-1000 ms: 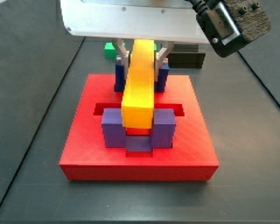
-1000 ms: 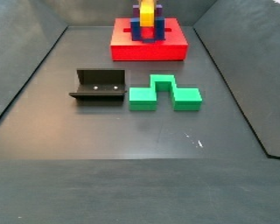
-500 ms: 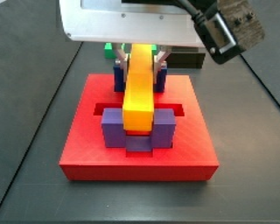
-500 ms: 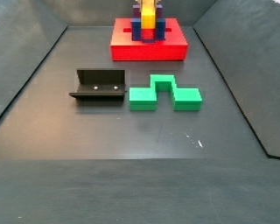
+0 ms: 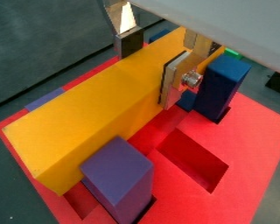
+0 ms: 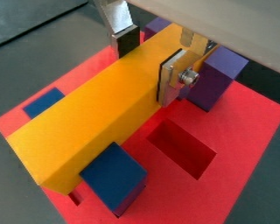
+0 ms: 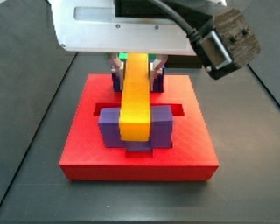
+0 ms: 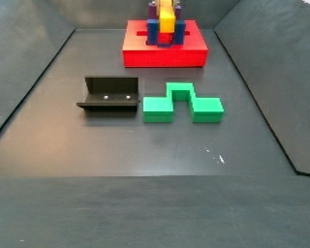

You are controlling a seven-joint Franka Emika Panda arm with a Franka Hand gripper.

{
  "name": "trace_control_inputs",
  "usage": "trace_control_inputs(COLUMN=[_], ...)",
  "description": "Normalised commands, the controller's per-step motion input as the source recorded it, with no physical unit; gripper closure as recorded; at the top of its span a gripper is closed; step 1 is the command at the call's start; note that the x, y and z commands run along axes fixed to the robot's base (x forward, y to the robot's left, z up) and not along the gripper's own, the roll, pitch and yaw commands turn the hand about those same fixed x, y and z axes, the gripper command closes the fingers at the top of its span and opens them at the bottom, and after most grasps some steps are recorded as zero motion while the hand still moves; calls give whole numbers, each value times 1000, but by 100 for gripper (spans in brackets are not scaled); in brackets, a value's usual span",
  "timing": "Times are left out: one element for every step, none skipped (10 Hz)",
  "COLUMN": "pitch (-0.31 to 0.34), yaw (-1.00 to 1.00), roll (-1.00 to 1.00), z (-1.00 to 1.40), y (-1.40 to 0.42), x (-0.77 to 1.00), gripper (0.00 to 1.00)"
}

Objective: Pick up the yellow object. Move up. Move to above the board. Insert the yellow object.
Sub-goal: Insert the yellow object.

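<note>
The yellow object (image 7: 134, 98) is a long yellow-orange bar lying lengthways over the red board (image 7: 136, 162). Its near end sits between two purple posts (image 7: 161, 128). The gripper (image 7: 136, 63) is above the board's far half and is shut on the bar's far part. In both wrist views the silver fingers (image 5: 174, 80) (image 6: 167, 79) press the bar's (image 5: 90, 127) (image 6: 90, 118) two sides, the gripper (image 5: 150, 66) (image 6: 146, 63) straddling it. A blue post (image 5: 224, 83) and a purple post (image 6: 219, 74) stand beside the bar. In a side view the board (image 8: 165, 55) is at the far end, the bar (image 8: 165, 14) on it.
A dark fixture (image 8: 108, 95) and a green notched block (image 8: 184, 103) stand on the grey floor, well away from the board. An open recessed slot (image 5: 192, 157) (image 6: 178, 147) lies in the board beside the bar. Dark walls enclose the floor.
The gripper has come down with the bar. The bar's near end has sunk lower between the purple posts.
</note>
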Motion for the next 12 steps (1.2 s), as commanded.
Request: trace_control_inputs(pitch=[0, 0, 0, 0, 0, 0, 0, 0, 0, 0, 0, 0], yaw=[34, 11, 23, 29, 31, 31, 34, 37, 37, 43, 34, 46], roll=[151, 180, 149, 136, 139, 144, 139, 140, 143, 166, 161, 151], z=[-123, -157, -249, -257, -263, -260, -246, -240, -243, -271, -323, -331], y=[0, 0, 0, -3, -37, -51, -60, -80, -83, -140, -177, -140], x=[0, 0, 0, 0, 0, 0, 0, 20, 46, 94, 111, 143], gripper=[100, 100, 100, 100, 100, 100, 100, 100, 100, 100, 100, 100])
